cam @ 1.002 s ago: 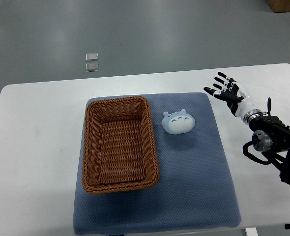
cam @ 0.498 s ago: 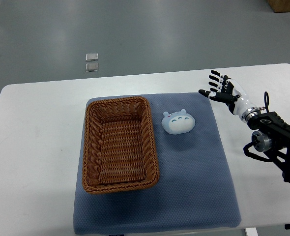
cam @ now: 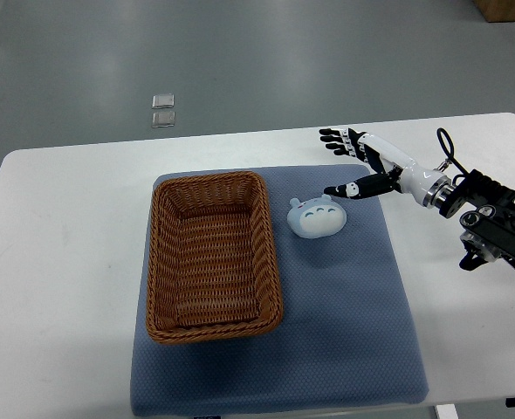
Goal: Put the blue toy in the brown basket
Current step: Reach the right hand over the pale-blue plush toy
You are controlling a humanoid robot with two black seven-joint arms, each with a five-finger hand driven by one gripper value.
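Note:
A pale blue toy point(cam: 317, 216) with a small face lies on the blue mat point(cam: 345, 332), just right of the brown wicker basket point(cam: 212, 254). The basket holds nothing. My right hand point(cam: 349, 161) reaches in from the right edge, fingers spread and holding nothing. It hovers just above and to the right of the toy, with the thumb tip close to the toy's upper right edge. The left arm does not show.
The mat lies on a white table point(cam: 65, 262). Two small clear items point(cam: 162, 111) sit on the grey floor beyond the table's far edge. A brown box corner point(cam: 506, 9) shows at the top right.
The right hand has moved left across the table from the mat's right edge toward the toy, arm stretching out. Toy and basket have not moved.

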